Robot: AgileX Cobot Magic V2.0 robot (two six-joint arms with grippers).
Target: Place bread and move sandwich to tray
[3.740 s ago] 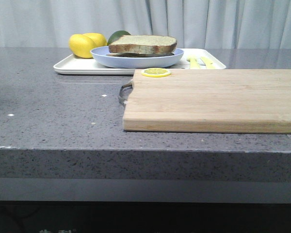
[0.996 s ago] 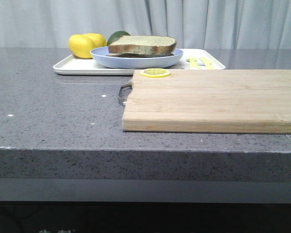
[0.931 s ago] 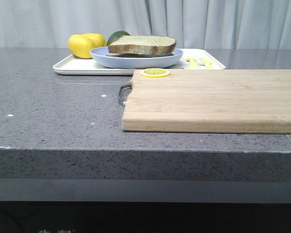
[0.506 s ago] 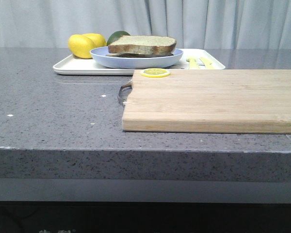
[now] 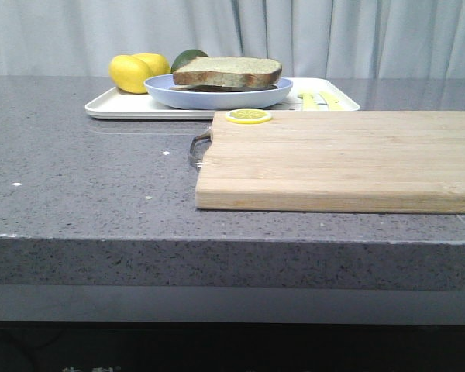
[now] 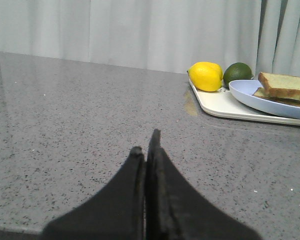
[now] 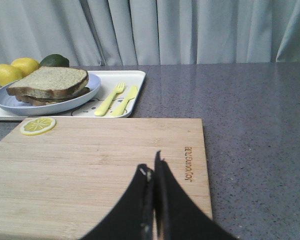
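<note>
The brown-crusted sandwich [image 5: 227, 72] on its round pale blue plate [image 5: 217, 94] hides its filling, both black grippers [image 6: 146, 145] [image 7: 151, 167] clenched empty.

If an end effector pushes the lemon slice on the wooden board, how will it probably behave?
The lemon slice lies flat and thin on the cutting board, so it would probably slide, not roll. It looks light and hard to pinch. Whether it is stiff or soft, I cannot tell.

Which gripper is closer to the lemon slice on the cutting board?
Right. The right gripper sits over the cutting board with the lemon slice. The left gripper is over bare counter beside the tray.
</note>
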